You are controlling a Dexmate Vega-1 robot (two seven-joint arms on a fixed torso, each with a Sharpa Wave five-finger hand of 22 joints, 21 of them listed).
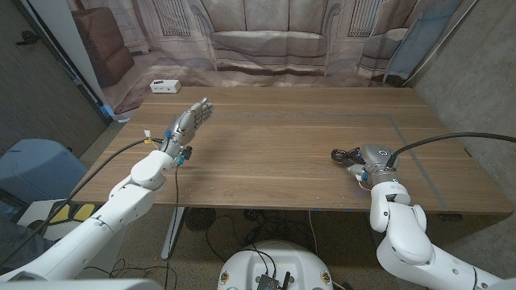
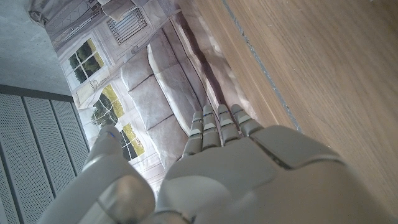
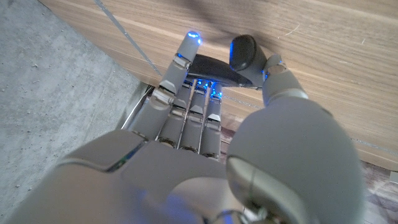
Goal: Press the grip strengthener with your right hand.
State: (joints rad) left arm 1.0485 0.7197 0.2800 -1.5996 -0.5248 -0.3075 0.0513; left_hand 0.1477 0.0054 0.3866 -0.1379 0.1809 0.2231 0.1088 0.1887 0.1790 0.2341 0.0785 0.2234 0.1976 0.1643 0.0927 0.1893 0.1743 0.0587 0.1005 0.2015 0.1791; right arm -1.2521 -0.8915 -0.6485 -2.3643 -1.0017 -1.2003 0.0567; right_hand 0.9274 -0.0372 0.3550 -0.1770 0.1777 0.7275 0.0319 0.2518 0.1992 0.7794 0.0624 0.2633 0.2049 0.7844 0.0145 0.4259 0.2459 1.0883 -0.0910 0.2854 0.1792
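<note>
Grip strengthener (image 1: 345, 155), black: at 3 o'clock on the surface (image 1: 282, 153), held in right hand (image 1: 372, 158), mostly hidden by its fingers (image 3: 186, 68). Left hand (image 1: 187, 122): 9 o'clock, fingers extended together, holding nothing.

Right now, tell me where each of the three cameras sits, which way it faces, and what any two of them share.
Head view: on the robot's head, looking down over the wooden table; both arms enter from the bottom corners, left hand open, right hand on the grip strengthener.
Left wrist view: on the left wrist, looking along the palm of the left hand toward the printed backdrop.
Right wrist view: on the right wrist, looking along the right hand, fingers around the grip strengthener.
Shared: head and right wrist views both show the strengthener.
</note>
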